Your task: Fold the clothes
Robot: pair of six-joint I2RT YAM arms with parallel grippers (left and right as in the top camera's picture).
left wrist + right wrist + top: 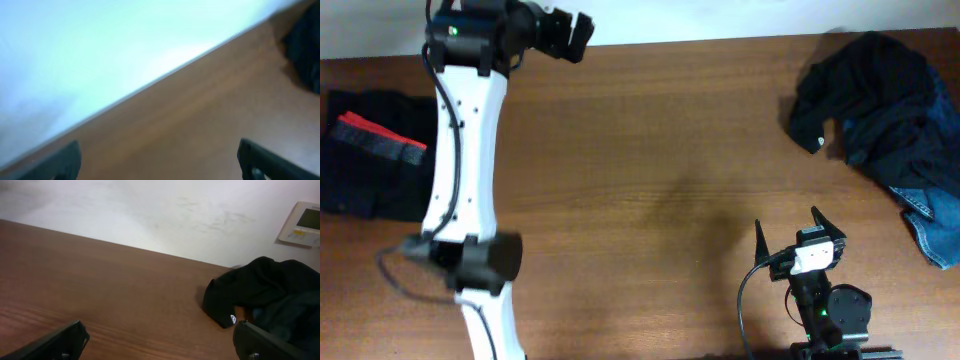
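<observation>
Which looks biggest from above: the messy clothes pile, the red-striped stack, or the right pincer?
1. messy clothes pile, even though the picture's edge cuts it off
2. red-striped stack, also cut off at the edge
3. right pincer, clearly smallest

Table (650,150) smooth matt wood; clothes (880,95) soft matt dark cloth w/ denim.

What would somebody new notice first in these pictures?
First, the crumpled heap of dark clothes at the far right of the table, with blue denim spilling from it. Next, the long white left arm stretched over the left side. Beside it lies a neat dark stack topped by a red-and-grey band.
</observation>
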